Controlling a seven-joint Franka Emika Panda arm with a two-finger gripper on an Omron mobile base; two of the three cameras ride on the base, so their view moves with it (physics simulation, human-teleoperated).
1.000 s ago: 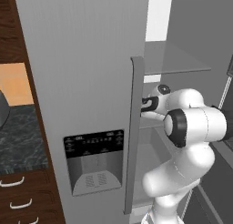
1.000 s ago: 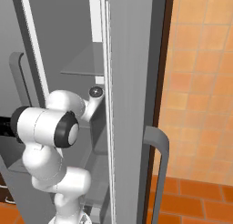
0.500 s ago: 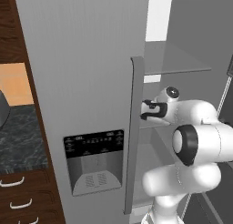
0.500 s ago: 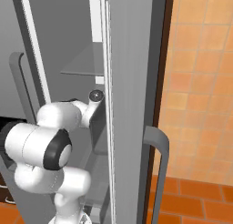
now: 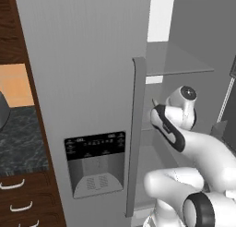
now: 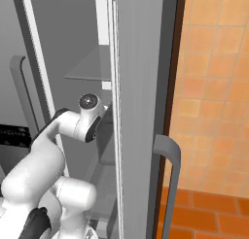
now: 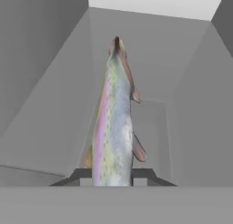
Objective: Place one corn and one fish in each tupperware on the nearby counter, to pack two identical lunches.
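The tool point(image 7: 112, 176) is clamped on the pale silvery fish point(image 7: 113, 127), which stands between the two finger tips and points away into the grey fridge interior point(image 7: 191, 109). The arm reaches into the open fridge point(image 5: 83, 74) beside the glass shelf point(image 5: 177, 60). The dispenser panel point(image 5: 94, 145) on the fridge door carries small white markings, too small to read. The counter point(image 5: 18, 138) lies left of the fridge.

White, rounded robot arm point(image 5: 203, 152) made of smooth glossy segments, with black bands at the joints and a round dark-centred cap on one joint.
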